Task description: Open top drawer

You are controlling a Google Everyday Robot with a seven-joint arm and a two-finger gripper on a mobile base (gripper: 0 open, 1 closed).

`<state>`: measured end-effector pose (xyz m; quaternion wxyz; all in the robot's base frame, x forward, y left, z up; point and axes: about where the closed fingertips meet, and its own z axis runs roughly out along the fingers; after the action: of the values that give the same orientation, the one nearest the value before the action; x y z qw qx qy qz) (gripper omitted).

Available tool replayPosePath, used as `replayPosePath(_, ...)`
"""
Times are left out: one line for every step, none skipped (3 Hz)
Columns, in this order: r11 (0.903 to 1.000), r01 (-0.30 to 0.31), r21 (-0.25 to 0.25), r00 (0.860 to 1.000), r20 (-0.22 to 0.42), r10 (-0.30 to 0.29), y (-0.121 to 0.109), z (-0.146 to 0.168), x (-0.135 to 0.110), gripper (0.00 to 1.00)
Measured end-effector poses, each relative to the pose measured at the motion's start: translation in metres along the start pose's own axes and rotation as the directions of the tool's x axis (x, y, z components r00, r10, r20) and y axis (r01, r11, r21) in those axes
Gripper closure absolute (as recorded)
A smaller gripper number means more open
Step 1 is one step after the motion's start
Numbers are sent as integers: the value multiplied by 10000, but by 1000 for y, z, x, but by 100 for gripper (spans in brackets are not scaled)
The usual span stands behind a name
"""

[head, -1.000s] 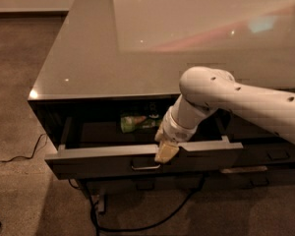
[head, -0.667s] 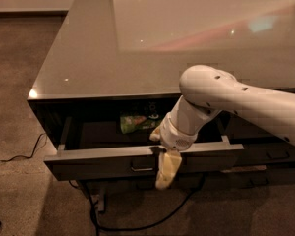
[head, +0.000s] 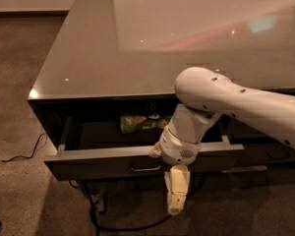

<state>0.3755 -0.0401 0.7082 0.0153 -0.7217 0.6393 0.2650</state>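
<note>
The drawer [head: 98, 165] stands pulled out from under the table top [head: 98, 48], its dark front well forward of the table's edge and its grey rim catching the light. Inside, towards the back, lies a green packet [head: 136, 122] on the dark floor of the drawer. The handle [head: 145, 168] sits at the middle of the front, free of any grip. The white arm [head: 246, 102] comes in from the right, bends down over the open drawer, and its wrist crosses the front's upper rim just right of the handle. The gripper [head: 177, 194] hangs from there, slanting down in front of the drawer, its tip below the front's lower edge and over the shadowed floor under the table. It is beside the handle and lower than it, not on it; it is wide open. A black cable [head: 130, 227] loops on the carpet [head: 19, 82] beneath the drawer, and another thin one [head: 20, 156] trails off to the left.
</note>
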Motion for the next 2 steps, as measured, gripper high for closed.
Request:
replayPosePath(9977,46,671,9995,311,-67,-19,-11,-3,0)
replayPosePath(9911,-44,1332,9985,538,-28,-46,-27,-2,0)
